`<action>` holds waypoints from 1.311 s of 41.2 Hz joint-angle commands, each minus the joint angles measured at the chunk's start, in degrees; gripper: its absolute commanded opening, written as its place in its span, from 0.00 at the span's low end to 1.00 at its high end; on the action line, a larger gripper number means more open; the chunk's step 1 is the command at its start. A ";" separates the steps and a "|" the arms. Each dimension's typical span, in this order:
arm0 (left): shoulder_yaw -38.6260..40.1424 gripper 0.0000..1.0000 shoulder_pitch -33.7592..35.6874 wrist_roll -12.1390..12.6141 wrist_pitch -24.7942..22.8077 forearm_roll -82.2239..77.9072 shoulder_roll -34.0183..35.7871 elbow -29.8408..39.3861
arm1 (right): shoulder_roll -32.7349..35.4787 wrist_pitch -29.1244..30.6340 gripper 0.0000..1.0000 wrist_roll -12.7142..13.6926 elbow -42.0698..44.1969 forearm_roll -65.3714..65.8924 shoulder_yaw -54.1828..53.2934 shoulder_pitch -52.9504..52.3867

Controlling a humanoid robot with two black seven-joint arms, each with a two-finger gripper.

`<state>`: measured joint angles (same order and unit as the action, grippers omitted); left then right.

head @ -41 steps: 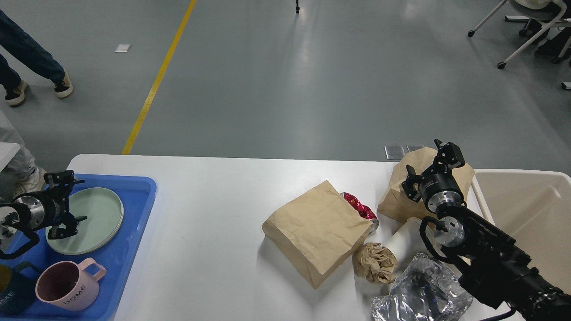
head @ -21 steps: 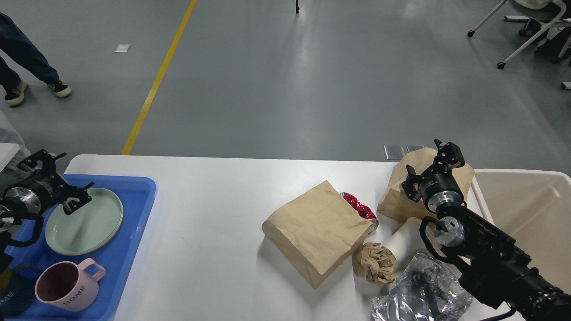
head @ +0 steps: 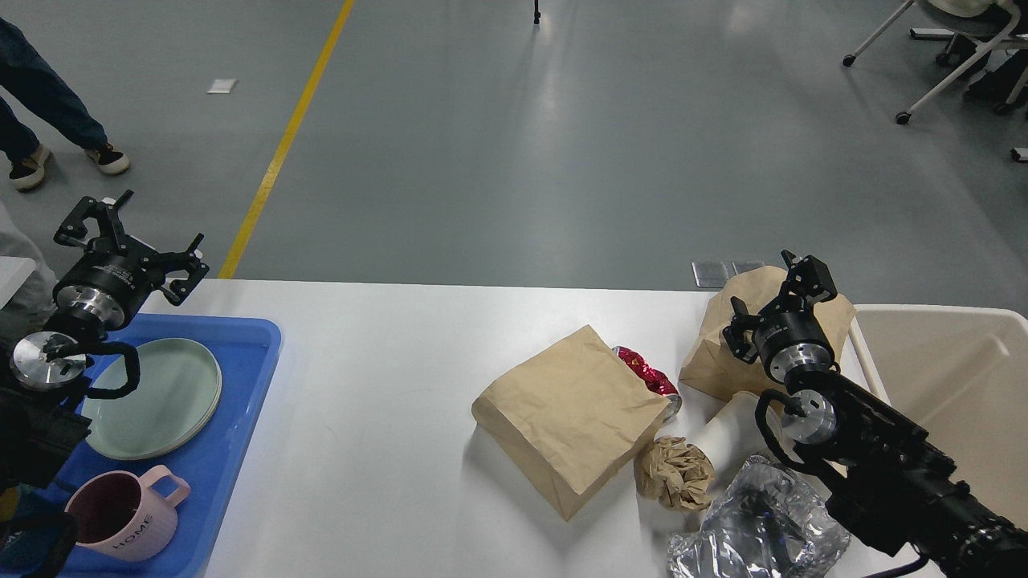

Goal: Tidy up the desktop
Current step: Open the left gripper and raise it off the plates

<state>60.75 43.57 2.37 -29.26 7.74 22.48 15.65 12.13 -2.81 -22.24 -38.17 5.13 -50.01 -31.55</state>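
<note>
Across the lower view, the desktop [head: 385, 353] is my white surface. At its left edge sits the blue tray [head: 241, 401]; near centre-right, a paper bag [head: 562, 417]. My left gripper [head: 128, 237] hovers above the surface's far-left corner, fingers spread, empty; my right gripper [head: 775, 301] over its right end, fingers apart.

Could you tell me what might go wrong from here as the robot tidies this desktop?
The right pincer hovers by the far paper bag, which sits at the desktop's back edge; a nudge might push it off. The red can lies half hidden behind the near paper bag and could roll if that is lifted. The left pincer, open, is raised near the blue tray; a low sweep may clip it.
</note>
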 commanded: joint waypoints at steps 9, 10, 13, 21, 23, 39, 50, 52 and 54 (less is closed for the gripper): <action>-0.37 0.96 -2.35 -9.75 -3.79 -0.27 -1.99 0.00 | 0.00 0.00 1.00 0.00 0.02 0.05 0.00 0.00; -0.37 0.96 -2.35 -9.92 -3.79 -0.18 -2.69 -0.09 | 0.00 0.00 1.00 0.00 0.02 0.05 0.00 0.00; -0.37 0.96 -2.44 -10.01 -3.88 -0.27 -4.37 0.00 | 0.00 0.00 1.00 0.00 0.02 0.05 0.00 0.00; -0.37 0.96 -3.41 -10.19 -5.98 -0.53 -5.07 -0.09 | 0.00 0.00 1.00 0.00 0.11 0.05 0.00 0.00; -0.37 0.96 -3.50 -10.10 -6.69 -0.53 -5.07 -0.09 | 0.00 0.00 1.00 0.00 0.03 0.05 0.00 0.00; -0.28 0.96 -6.22 -10.19 -9.23 -0.44 -8.86 0.00 | 0.00 0.00 1.00 0.00 0.02 0.05 0.00 0.00; -0.28 0.96 -7.36 -10.19 -11.61 -0.44 -9.12 0.00 | 0.00 0.00 1.00 0.00 0.02 0.05 0.00 0.00; -0.29 0.96 -7.54 -10.19 -11.70 -0.44 -9.29 0.00 | 0.00 0.00 1.00 0.00 0.02 -0.04 0.00 0.00; -0.28 0.96 -7.54 -10.19 -11.70 -0.44 -9.21 0.00 | 0.00 0.00 1.00 0.00 0.02 -0.04 0.00 0.00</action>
<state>60.46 36.19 -7.83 -40.90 7.30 13.31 15.64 12.13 -2.81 -22.24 -38.15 5.14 -50.01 -31.55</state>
